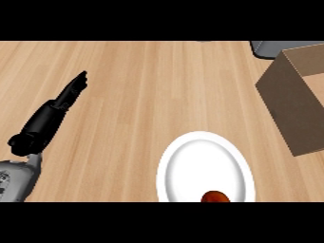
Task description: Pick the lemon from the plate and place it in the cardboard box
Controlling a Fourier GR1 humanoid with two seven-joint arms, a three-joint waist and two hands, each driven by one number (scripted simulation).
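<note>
Head view: left hand open at left, plate and box at right.

Left hand [50,113] up from lower-left corner on grey forearm; black fingers straight and together, pointing up and right, holding nothing, well apart from plate. White plate [192,156] low, right of centre, on wooden counter [136,95], cut by lower edge. Small round reddish-brown item [214,196] at plate's near end, partly cut off; looks darker than a lemon. Cardboard box [298,109] at right edge, top open, near plate but apart. Dark grey object [266,47] behind box, kind unclear.
</note>
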